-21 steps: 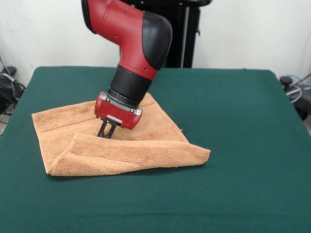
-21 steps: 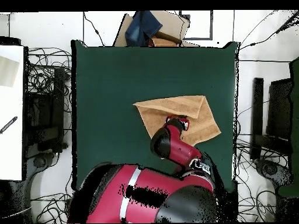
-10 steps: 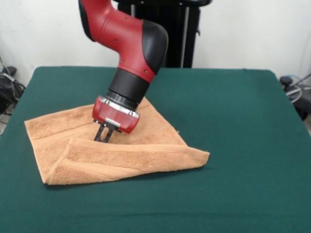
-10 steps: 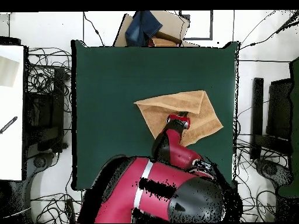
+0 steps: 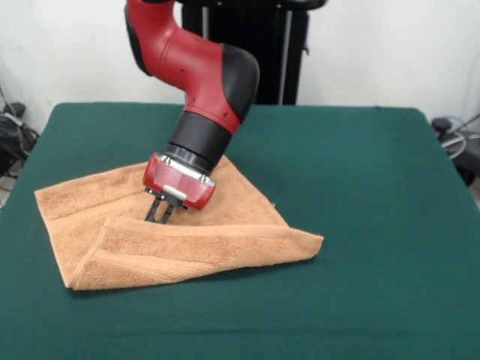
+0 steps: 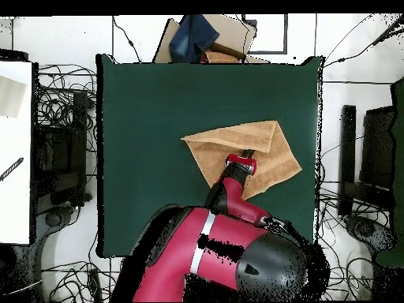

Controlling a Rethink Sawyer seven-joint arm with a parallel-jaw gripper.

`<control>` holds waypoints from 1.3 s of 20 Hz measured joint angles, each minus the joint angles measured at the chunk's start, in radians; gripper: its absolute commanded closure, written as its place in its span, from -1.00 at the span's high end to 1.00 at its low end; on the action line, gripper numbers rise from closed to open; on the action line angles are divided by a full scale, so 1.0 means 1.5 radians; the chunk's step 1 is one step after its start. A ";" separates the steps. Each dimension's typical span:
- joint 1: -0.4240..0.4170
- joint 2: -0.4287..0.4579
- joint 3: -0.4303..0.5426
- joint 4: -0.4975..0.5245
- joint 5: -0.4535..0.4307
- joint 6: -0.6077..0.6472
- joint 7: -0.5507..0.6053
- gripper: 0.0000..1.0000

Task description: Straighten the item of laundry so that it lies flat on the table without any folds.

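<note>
Table (image 5: 360,195) of green felt, folded towel (image 5: 187,244) on it.

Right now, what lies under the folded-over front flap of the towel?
Under the flap lies more of the towel on the table; the covered layer's state is hidden. The pincer stands behind it.
</note>
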 measured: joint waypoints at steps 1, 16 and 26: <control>-0.001 -0.001 0.001 0.000 0.000 0.000 0.000 -1.00; -0.026 -0.001 0.010 -0.014 -0.060 -0.006 0.000 -1.00; -0.025 0.006 0.018 -0.062 -0.093 -0.031 0.000 -1.00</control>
